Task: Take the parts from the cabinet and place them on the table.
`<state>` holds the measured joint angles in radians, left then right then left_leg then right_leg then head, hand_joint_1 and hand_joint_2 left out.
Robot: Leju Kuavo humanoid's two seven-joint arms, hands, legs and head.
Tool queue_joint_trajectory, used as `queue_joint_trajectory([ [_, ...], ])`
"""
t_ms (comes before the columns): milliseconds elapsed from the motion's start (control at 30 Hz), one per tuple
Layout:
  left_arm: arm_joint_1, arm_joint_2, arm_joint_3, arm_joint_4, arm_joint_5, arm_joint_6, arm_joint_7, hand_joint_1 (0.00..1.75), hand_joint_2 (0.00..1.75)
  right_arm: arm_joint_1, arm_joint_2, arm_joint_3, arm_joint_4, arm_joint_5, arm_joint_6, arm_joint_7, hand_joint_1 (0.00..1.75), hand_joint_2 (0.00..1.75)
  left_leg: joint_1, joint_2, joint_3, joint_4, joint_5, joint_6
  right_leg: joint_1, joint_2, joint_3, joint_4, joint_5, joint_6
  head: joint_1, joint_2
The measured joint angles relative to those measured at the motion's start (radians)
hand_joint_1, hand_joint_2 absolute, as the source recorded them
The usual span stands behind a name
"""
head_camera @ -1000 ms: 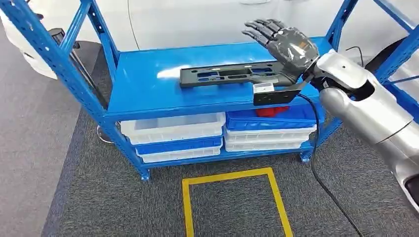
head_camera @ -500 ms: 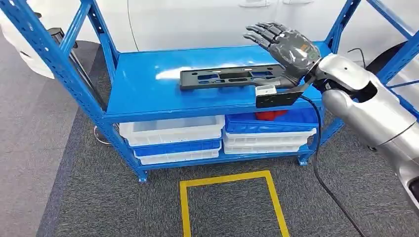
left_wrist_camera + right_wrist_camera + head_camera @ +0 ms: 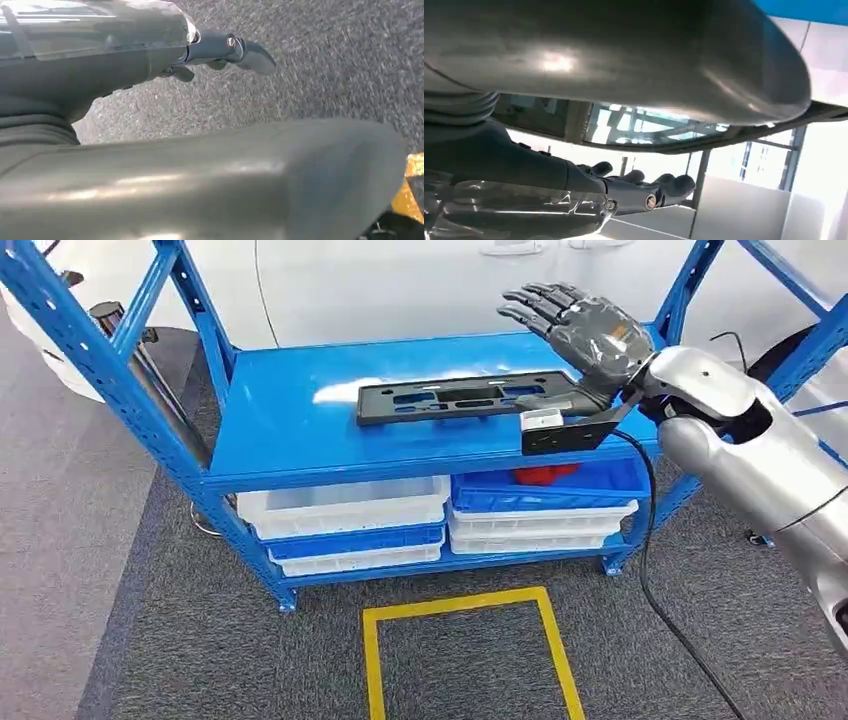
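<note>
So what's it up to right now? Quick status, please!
Right hand open above the black part's right end. Part flat on top shelf, not lifted. Left hand hanging over carpet, empty. Nothing blocking.

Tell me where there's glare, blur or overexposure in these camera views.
Head view: sharp overall, with a white glare patch on the blue shelf just left of the black plastic part. Left wrist view: the left hand carries bright streaks, and the carpet looks smeared. Right wrist view: the background is washed out white, with a hot spot on the thumb of the right hand.
</note>
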<state>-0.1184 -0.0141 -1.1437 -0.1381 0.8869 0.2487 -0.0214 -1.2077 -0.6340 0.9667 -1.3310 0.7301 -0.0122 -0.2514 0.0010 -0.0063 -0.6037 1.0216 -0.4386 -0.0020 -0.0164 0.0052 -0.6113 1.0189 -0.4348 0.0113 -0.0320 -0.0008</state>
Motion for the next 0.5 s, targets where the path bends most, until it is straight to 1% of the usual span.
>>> queue_joint_trajectory([
  [33, 0.0, 0.0, 0.0, 0.0, 0.001, 0.0, 0.0, 0.0, 0.0, -0.004, 0.001, 0.0, 0.0, 0.0, 0.0, 0.0, 0.0, 0.0, 0.004, 0.001, -0.004, 0.014, -0.011, -0.004, -0.001, -0.003, 0.006, -0.004, 0.001, -0.007, 0.0, 0.0],
  [67, -0.001, 0.0, 0.0, 0.0, 0.002, 0.0, 0.0, 0.0, 0.0, -0.01, 0.002, 0.001, 0.0, -0.002, 0.0, 0.0, 0.0, 0.0, 0.004, 0.001, -0.024, 0.059, -0.04, -0.008, -0.001, -0.004, 0.009, -0.005, -0.001, -0.014, 0.0, 0.0],
  [100, -0.001, 0.0, 0.0, 0.0, 0.002, 0.0, 0.0, 0.0, 0.0, -0.013, 0.003, 0.002, 0.0, -0.003, 0.0, 0.0, 0.0, 0.0, 0.005, 0.001, -0.061, 0.137, -0.078, -0.011, 0.0, -0.005, 0.01, -0.005, -0.003, -0.017, 0.0, 0.0],
  [133, 0.001, 0.0, 0.0, 0.0, 0.002, 0.0, 0.0, 0.0, 0.0, -0.013, 0.003, 0.004, 0.0, -0.004, 0.001, 0.0, 0.0, 0.0, 0.006, 0.001, -0.102, 0.22, -0.111, -0.014, 0.002, -0.006, 0.011, -0.004, -0.004, -0.02, 0.0, 0.0],
  [167, 0.002, 0.0, 0.0, 0.0, 0.003, 0.0, 0.0, 0.0, 0.0, -0.013, 0.004, 0.008, 0.0, -0.006, 0.002, 0.0, 0.0, 0.0, 0.007, 0.001, -0.14, 0.29, -0.132, -0.016, 0.004, -0.006, 0.012, -0.004, -0.007, -0.022, 0.0, 0.0],
  [200, 0.003, 0.0, 0.0, 0.0, 0.004, 0.001, 0.0, 0.0, 0.0, -0.013, 0.005, 0.013, 0.0, -0.011, 0.002, 0.0, 0.0, 0.0, 0.008, 0.001, -0.158, 0.317, -0.128, -0.016, 0.005, -0.005, 0.014, -0.004, -0.008, -0.023, 0.0, 0.0],
  [233, 0.004, 0.0, 0.0, 0.0, 0.006, 0.001, 0.0, 0.0, 0.0, -0.013, 0.006, 0.018, 0.0, -0.015, 0.002, 0.0, 0.0, 0.0, 0.008, 0.001, -0.153, 0.296, -0.103, -0.015, 0.005, -0.004, 0.017, -0.004, -0.011, -0.023, 0.0, 0.0],
  [267, 0.004, 0.0, 0.0, 0.0, 0.008, 0.001, 0.0, 0.0, 0.0, -0.013, 0.007, 0.02, 0.0, -0.018, 0.001, -0.001, 0.0, 0.0, 0.007, 0.001, -0.126, 0.234, -0.059, -0.011, 0.007, -0.002, 0.023, -0.003, -0.015, -0.021, 0.0, 0.0],
  [300, 0.004, 0.0, 0.0, 0.0, 0.009, 0.002, 0.0, 0.0, 0.0, -0.013, 0.008, 0.021, 0.0, -0.019, 0.0, 0.0, 0.0, 0.0, 0.007, 0.001, -0.08, 0.136, -0.008, -0.003, 0.007, -0.002, 0.032, -0.004, -0.022, -0.019, 0.0, 0.0],
  [333, 0.005, 0.001, 0.0, 0.0, 0.009, 0.003, 0.0, 0.0, 0.0, -0.013, 0.008, 0.021, 0.0, -0.021, 0.0, 0.0, 0.0, 0.0, 0.004, 0.001, -0.038, 0.051, 0.028, 0.007, 0.008, -0.002, 0.039, -0.004, -0.027, -0.016, 0.0, 0.0],
  [367, 0.005, 0.003, 0.0, 0.0, 0.01, 0.003, 0.0, 0.0, 0.0, -0.015, 0.008, 0.022, 0.0, -0.023, -0.002, 0.0, 0.0, 0.0, -0.002, 0.001, -0.017, 0.014, 0.011, 0.013, 0.014, -0.003, 0.041, -0.003, -0.033, -0.01, 0.0, 0.0],
  [433, 0.005, 0.003, 0.0, 0.0, 0.01, 0.003, -0.002, 0.0, 0.0, -0.017, 0.008, 0.026, 0.001, -0.026, -0.002, 0.0, 0.0, 0.0, -0.002, 0.002, -0.012, 0.001, 0.009, 0.016, 0.011, -0.001, 0.04, -0.007, -0.034, 0.001, 0.0, 0.0],
  [467, 0.005, 0.003, 0.0, 0.0, 0.01, 0.002, -0.002, 0.0, 0.0, -0.017, 0.008, 0.027, 0.001, -0.027, -0.002, -0.001, 0.0, 0.0, -0.003, 0.002, -0.012, -0.005, 0.006, 0.023, 0.012, -0.002, 0.041, 0.004, -0.025, 0.01, 0.0, 0.0],
  [500, 0.006, 0.003, 0.0, 0.0, 0.01, 0.002, -0.002, 0.0, 0.0, -0.018, 0.007, 0.027, 0.001, -0.028, -0.003, -0.001, 0.0, 0.0, 0.0, 0.001, -0.001, -0.01, 0.007, 0.03, 0.011, -0.002, 0.047, 0.002, -0.026, 0.015, 0.0, 0.0],
])
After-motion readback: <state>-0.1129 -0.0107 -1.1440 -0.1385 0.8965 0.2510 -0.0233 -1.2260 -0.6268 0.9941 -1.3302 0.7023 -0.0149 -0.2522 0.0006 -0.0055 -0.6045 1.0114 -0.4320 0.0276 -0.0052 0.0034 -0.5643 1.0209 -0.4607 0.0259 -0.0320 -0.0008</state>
